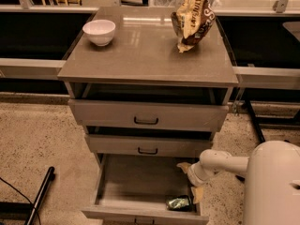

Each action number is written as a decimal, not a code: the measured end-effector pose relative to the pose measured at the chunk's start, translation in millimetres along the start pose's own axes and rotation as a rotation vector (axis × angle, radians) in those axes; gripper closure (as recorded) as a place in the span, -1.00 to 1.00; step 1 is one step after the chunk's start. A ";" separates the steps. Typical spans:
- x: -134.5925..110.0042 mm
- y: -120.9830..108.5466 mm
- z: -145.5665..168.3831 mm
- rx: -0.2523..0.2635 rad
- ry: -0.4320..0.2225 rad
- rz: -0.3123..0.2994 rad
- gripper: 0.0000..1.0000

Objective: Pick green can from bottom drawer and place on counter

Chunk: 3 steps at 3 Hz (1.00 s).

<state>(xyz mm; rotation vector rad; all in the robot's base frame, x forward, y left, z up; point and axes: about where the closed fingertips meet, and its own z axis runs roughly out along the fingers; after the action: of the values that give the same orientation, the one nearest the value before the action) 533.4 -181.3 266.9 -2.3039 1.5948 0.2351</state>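
The bottom drawer is pulled open below the two shallower drawers. The green can lies on its side in the drawer's front right corner. My gripper hangs over the right side of the open drawer, just above and behind the can and apart from it. My white arm reaches in from the right. The counter is the grey-brown top of the cabinet.
A white bowl stands at the counter's back left and a yellow-and-brown chip bag at its back right. A black pole lies on the floor at the left. The robot's white body fills the lower right.
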 end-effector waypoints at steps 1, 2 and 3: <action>-2.3 5.7 13.5 -0.034 0.026 0.017 -1.00; -3.3 14.6 32.7 -0.075 0.094 0.035 -1.00; -0.8 21.2 47.2 -0.101 0.132 0.041 -0.98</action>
<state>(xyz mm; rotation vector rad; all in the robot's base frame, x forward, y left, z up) 515.7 -170.5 219.5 -2.4095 1.7323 0.1798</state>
